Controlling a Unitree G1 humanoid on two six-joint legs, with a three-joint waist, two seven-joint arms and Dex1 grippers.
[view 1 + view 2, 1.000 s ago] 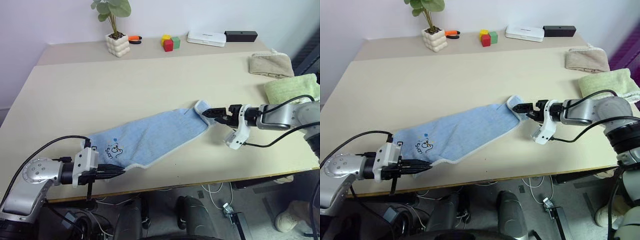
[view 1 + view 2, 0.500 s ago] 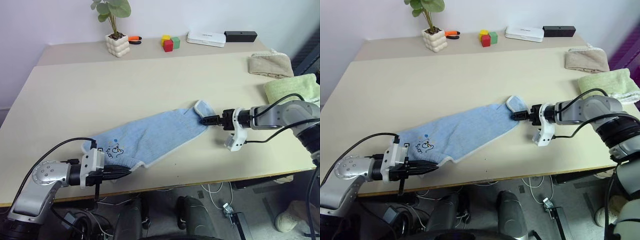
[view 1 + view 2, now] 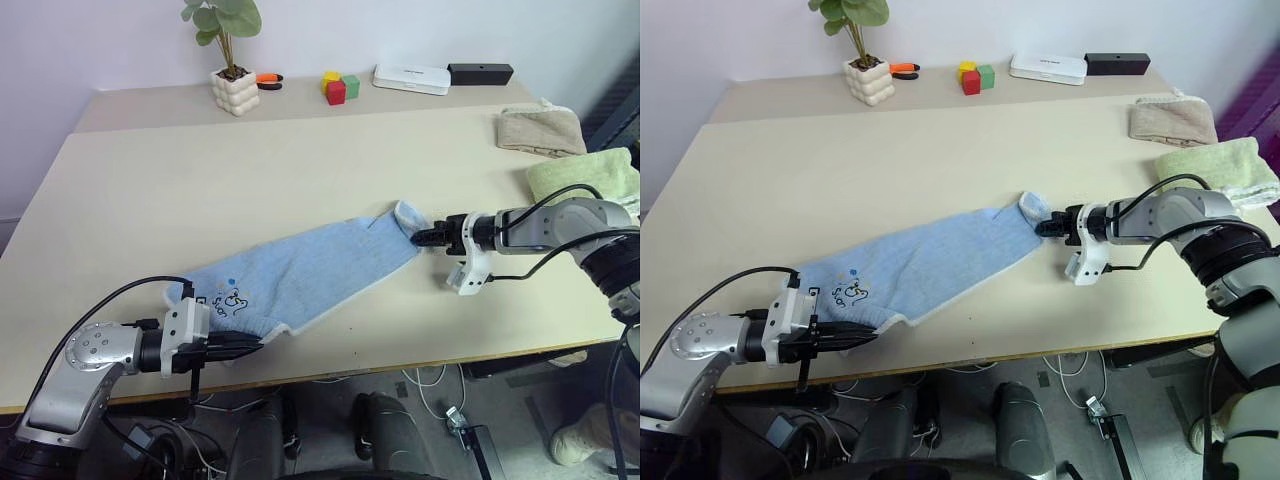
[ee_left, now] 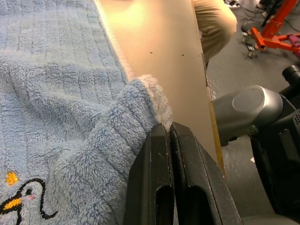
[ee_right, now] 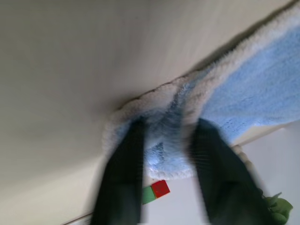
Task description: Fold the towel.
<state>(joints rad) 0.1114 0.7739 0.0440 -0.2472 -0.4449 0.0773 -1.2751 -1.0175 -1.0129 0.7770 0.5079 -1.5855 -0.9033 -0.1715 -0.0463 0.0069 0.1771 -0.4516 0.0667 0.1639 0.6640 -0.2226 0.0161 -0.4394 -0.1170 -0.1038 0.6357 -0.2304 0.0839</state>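
Observation:
The light blue towel (image 3: 310, 265) lies stretched out slantwise on the beige table (image 3: 200, 190), its dark cartoon print (image 3: 230, 300) near the front left corner. My left gripper (image 3: 255, 343) is shut on that near corner at the table's front edge; in the left wrist view its fingertips (image 4: 161, 136) pinch the pale trim. My right gripper (image 3: 420, 237) is at the far right corner, which bunches up between its fingers (image 5: 126, 154), and it is closing on that corner.
A beige folded towel (image 3: 540, 130) and a light green folded towel (image 3: 585, 175) lie at the right edge. Along the back stand a potted plant (image 3: 236, 88), an orange tool (image 3: 268, 76), coloured blocks (image 3: 340, 86), a white box (image 3: 412, 77) and a black box (image 3: 480, 72).
My right gripper moved left and down to the towel's far corner and is closing on it, gathering the corner into a bunch. The left gripper kept its hold and moved slightly right.

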